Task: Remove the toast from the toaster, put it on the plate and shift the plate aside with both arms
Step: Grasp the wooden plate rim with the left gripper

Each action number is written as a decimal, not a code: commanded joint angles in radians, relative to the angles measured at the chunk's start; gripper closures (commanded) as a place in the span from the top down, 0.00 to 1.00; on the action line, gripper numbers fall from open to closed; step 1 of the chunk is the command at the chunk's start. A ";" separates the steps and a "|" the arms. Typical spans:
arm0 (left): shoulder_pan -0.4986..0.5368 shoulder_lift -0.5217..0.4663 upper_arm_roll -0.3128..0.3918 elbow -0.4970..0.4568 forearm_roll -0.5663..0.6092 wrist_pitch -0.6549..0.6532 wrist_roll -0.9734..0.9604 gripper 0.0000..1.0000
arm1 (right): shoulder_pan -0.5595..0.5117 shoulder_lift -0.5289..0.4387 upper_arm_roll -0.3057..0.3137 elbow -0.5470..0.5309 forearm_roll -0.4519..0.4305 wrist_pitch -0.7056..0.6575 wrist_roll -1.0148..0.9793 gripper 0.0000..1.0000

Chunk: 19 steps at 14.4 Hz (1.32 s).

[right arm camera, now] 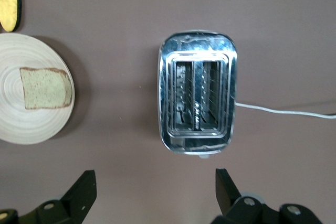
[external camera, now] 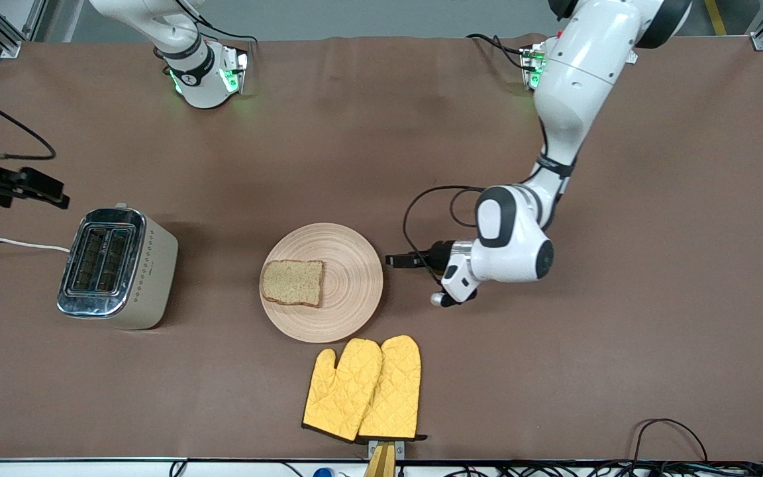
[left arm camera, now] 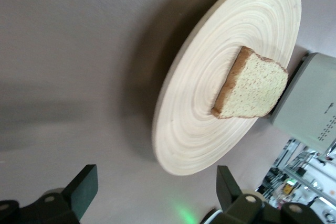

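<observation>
The toast (external camera: pixel 293 283) lies flat on the round light-wood plate (external camera: pixel 350 265) in the middle of the table, off-centre toward the right arm's end. My left gripper (external camera: pixel 398 260) is low beside the plate's rim on the left arm's side, open and pointing at it. In the left wrist view its fingers (left arm camera: pixel 84 190) stand wide with only tablecloth between them, a short gap from the plate (left arm camera: pixel 210 129) and toast (left arm camera: pixel 254 87). My right gripper (external camera: pixel 50 192) hangs open and empty over the table beside the toaster (external camera: pixel 116 265), with the plate (right arm camera: pixel 31 124) and toast (right arm camera: pixel 46 88) off to one side.
The chrome two-slot toaster (right arm camera: pixel 198 98), slots empty, stands toward the right arm's end with a white cord (external camera: pixel 10 243) trailing off. A pair of yellow quilted oven mitts (external camera: pixel 365 387) lies nearer the front camera than the plate. Cables (external camera: pixel 673 437) run along the front edge.
</observation>
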 commanded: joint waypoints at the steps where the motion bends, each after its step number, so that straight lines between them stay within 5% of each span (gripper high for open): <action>1: -0.028 0.050 0.007 0.044 -0.115 0.045 0.018 0.99 | -0.017 -0.061 0.013 0.012 -0.041 -0.049 -0.017 1.00; 7: -0.057 0.124 0.007 0.062 -0.243 0.119 0.106 0.99 | -0.071 -0.198 0.058 -0.084 -0.039 -0.086 -0.007 1.00; 12: -0.094 0.150 0.007 0.093 -0.257 0.177 0.104 0.87 | -0.071 -0.196 0.061 -0.097 -0.029 -0.082 -0.004 1.00; 15: -0.111 0.158 0.010 0.105 -0.251 0.188 0.112 0.67 | -0.055 -0.193 0.061 -0.095 -0.029 -0.079 -0.004 1.00; 19: -0.111 0.158 0.010 0.105 -0.246 0.188 0.135 0.27 | -0.055 -0.192 0.061 -0.095 -0.029 -0.077 -0.004 1.00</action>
